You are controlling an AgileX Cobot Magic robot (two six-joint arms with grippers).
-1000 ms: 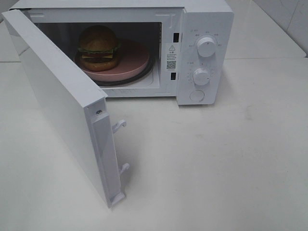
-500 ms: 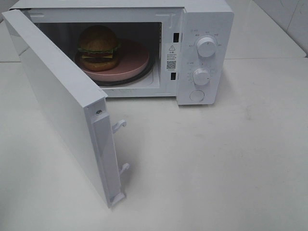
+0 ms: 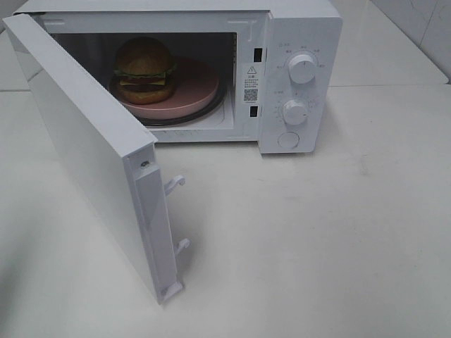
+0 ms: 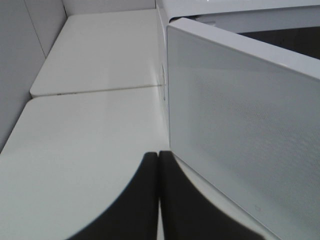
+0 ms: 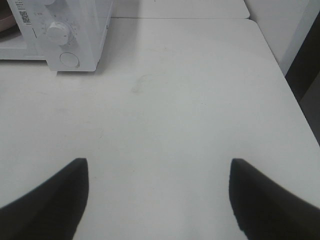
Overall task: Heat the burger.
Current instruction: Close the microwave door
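The burger [image 3: 144,69] sits on a pink round plate [image 3: 190,91] inside the white microwave [image 3: 299,28], whose door [image 3: 84,148] stands wide open to the left. No gripper shows in the exterior high view. In the left wrist view my left gripper [image 4: 159,165] is shut and empty, its fingers [image 4: 140,200] together just outside the door's outer face [image 4: 240,130]. In the right wrist view my right gripper [image 5: 159,200] is open and empty above bare table, with the microwave's control panel [image 5: 60,35] far ahead.
Two dials [image 3: 303,68] and a round button [image 3: 287,140] are on the microwave's right panel. Two door latches [image 3: 175,184] stick out from the door's edge. The white table [image 3: 317,239] spreads in front and right; its right edge [image 5: 285,75] shows in the right wrist view.
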